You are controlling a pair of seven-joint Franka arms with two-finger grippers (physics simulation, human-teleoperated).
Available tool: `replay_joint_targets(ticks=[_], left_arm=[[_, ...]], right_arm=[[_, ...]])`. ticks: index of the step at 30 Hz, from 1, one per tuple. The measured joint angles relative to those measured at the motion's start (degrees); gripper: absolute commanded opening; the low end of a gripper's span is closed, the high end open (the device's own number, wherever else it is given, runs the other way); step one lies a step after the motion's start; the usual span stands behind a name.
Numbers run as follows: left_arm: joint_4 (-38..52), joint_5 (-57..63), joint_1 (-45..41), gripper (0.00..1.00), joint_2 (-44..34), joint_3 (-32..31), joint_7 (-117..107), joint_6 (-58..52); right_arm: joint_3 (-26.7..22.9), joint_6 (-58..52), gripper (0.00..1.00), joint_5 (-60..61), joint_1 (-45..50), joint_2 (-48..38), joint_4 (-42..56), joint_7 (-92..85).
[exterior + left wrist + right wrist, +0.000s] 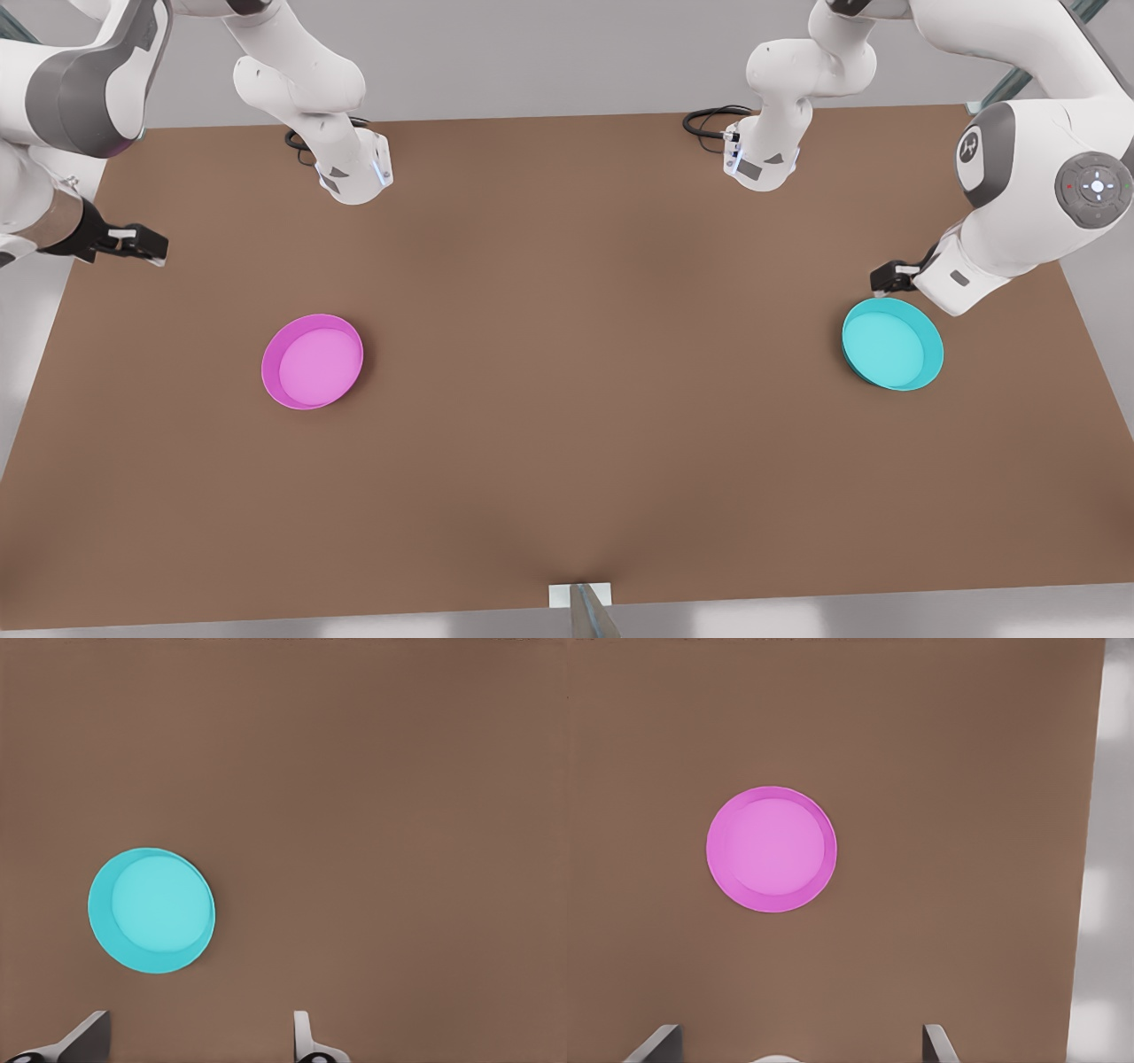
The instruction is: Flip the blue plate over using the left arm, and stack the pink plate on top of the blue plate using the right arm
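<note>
I have both plates lying rim-up on the brown tabletop (567, 461), well apart. The pink plate (312, 361) sits toward the front view's left and the blue plate (892, 343) toward the front view's right. That spacing gives each arm its own plate with no crossing.

My left hand (889, 278) belongs to the arm on the front view's right — its wrist camera shows the blue plate (151, 911) out ahead of it, so the match is plain. It hangs just beside the plate's far rim, seemingly not touching it, with its fingers (303, 1032) spread wide and nothing between them. I judge this to be the approach for the flip: coming at the rim from the side lets a finger get under the edge.

My right hand (133, 242) waits near the tabletop's edge at the front view's left, well clear of the pink plate (771, 849). Its fingers (934, 1041) are also released and empty. Holding it back makes sense to me — the pink plate only goes on once the blue one is turned over, and neither step has begun.
</note>
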Motion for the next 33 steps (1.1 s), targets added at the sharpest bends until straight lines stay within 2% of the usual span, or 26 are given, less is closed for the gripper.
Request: replay_joint_targets(ticks=[3, 7, 12, 21, 25, 32, 33], left_arm=[[-0.22, -0.53, 1.39, 1.00, 1.87, 0.12, -0.07, 0.19], [-0.40, -5.74, 18.21, 1.00, 12.82, 0.29, 0.08, 1.87], [-4.76, -9.37, 27.84, 1.00, 24.26, 0.54, 5.37, 15.30], [-15.82, -12.29, 30.73, 1.00, 26.96, 4.06, 17.22, 34.37], [-18.36, -12.63, 30.92, 1.00, 26.77, 6.56, 21.52, 37.81], [-20.98, -12.96, 30.81, 1.00, 27.33, 7.04, 27.29, 40.07], [-21.17, -13.38, 30.81, 0.81, 27.47, 7.02, 27.92, 40.14]], right_arm=[[0.00, 0.90, 1.00, -0.01, -0.07, 0.07, -0.06, -0.35], [0.00, 1.42, 1.00, -0.01, -0.28, 0.06, -0.15, -0.75], [0.00, 1.33, 1.00, -0.08, -0.40, 0.01, -0.65, -1.09], [0.00, 0.99, 1.00, -0.10, -0.17, -0.07, -1.52, -1.45], [0.00, 0.63, 1.00, -0.09, -0.17, -0.09, -1.52, -1.53], [0.00, 0.32, 1.00, -0.10, -0.27, -0.09, -1.61, -1.60], [0.00, 0.29, 1.00, -0.09, -0.28, -0.05, -1.61, -1.60]])
